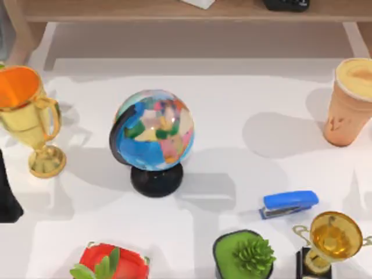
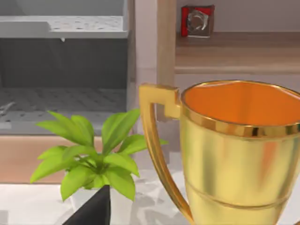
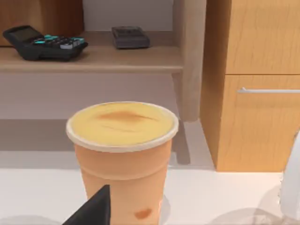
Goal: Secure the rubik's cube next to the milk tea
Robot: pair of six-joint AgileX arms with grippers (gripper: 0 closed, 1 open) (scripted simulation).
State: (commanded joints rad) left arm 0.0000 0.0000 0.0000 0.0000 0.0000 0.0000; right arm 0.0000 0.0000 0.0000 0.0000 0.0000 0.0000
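The milk tea [image 1: 349, 104] stands at the right edge of the surface, toward the back. The ground to its left is open as far as the globe [image 1: 152, 131], while a blue stapler [image 1: 289, 204] lies nearer the front. Where the cube is I cannot tell, so I judge the step in hand to be finding and reaching for it, not placing it. The right gripper [image 3: 93, 208] sits low and close in front of the milk tea, facing its side. The left gripper [image 2: 93, 211] is just beside the gold trophy [image 2: 234, 154] at the left edge of the surface. Whether either one is open or closed I cannot tell. The right arm is the natural one for the set-down, as the cup is on its side. It should come in from above, not sweep sideways, because the tall tapered cup would probably tip at a nudge. The cube should go down flat on the bare patch just left of the cup, near it but not pressed against it. The grip should close on two opposite faces, not on the corners.
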